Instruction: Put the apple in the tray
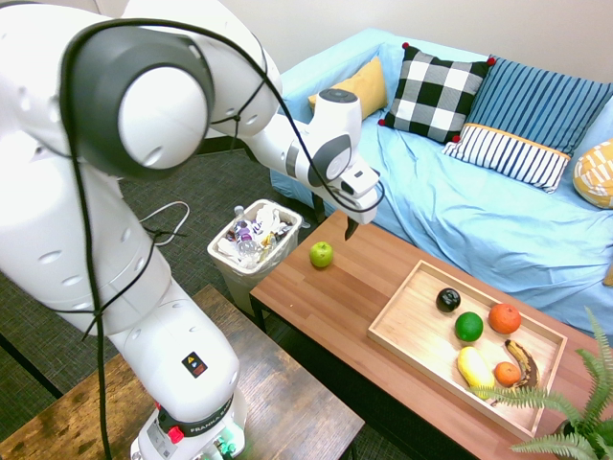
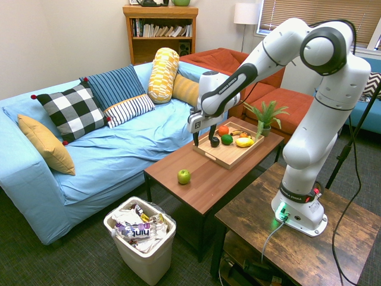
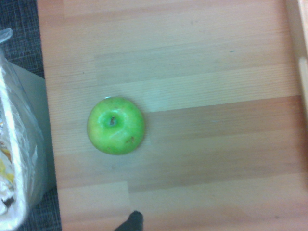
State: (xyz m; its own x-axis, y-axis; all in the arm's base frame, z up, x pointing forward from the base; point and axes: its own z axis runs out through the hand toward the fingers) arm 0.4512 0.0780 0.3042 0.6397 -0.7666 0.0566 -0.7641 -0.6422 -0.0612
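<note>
One apple [image 1: 321, 254] sits alone on the table [image 1: 345, 297], near the end by the bin [image 1: 251, 244] and well apart from the tray [image 1: 407, 331]. The gripper [image 2: 204, 142] hangs above the table between apple and tray, touching nothing; its fingers [image 2: 196, 139] point down, spread apart with a clear gap between them, and nothing is held. In the first exterior view only one dark fingertip shows clearly below the wrist, so the spread is read from the second exterior view. The wrist view looks straight down on the apple (stem dimple up, glossy skin), resting on bare wood with the bin's plastic liner [image 3: 19, 144] just off the table's edge beside it. The tray lies at the table's other end, near the plant [image 1: 575, 412], and holds a black fruit [image 1: 447, 299], a dark green fruit [image 1: 468, 326], two oranges [image 1: 504, 317], a lemon [image 1: 474, 367] and a brown banana [image 1: 525, 362]. The sofa [image 1: 479, 211] runs along the table's far side.
</note>
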